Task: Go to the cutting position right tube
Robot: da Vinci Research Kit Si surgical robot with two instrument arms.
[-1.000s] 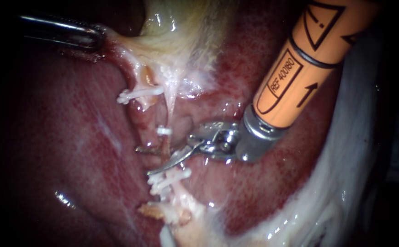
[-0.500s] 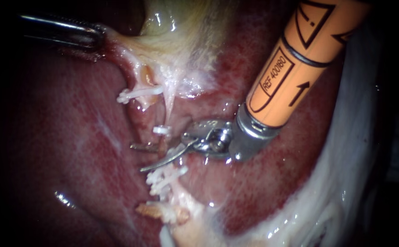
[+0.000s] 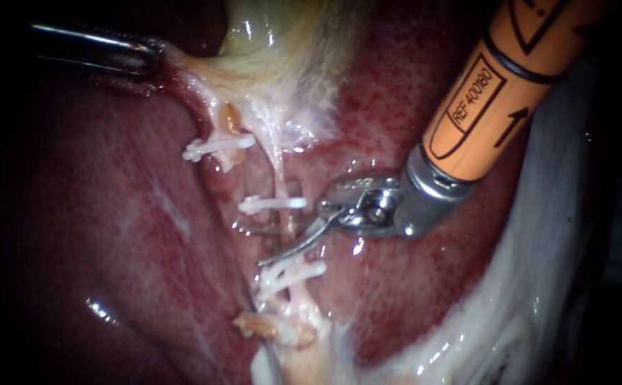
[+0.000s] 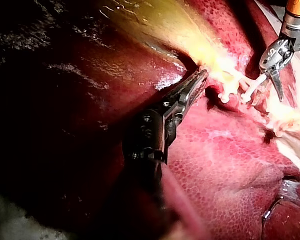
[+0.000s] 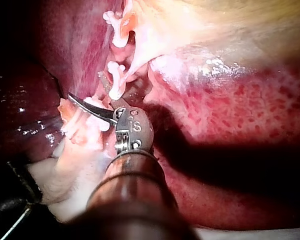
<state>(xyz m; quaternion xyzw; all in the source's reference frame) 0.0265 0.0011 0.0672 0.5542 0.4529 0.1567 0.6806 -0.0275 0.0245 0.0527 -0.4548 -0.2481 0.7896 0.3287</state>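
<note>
The gallbladder (image 3: 254, 64) was clamped in the left instrument (image 3: 150, 57), its jaws closed on it (for tension). The right tube (image 3: 280, 171) was straddled between its clips (image 3: 271, 204) by the right instrument (image 3: 264, 244), blades parted, nothing gripped.

Counting two instruments: the left instrument (image 3: 155, 55) and the right instrument (image 3: 257, 246), each ending in two jaws, those of the right being thin curved blades. Counting one liver (image 3: 111, 214) and one gallbladder (image 3: 275, 43). Making out two tubes running down from the gallbladder: a left tube (image 3: 219, 127) and a thinner right tube (image 3: 280, 167). Tallying white clips: one upper clip (image 3: 218, 146) on the left tube, one middle clip (image 3: 271, 204) across the right tube, and a lower cluster (image 3: 289, 274) of seemingly two, too close together for counting surely. Totalling at least four clips.
</note>
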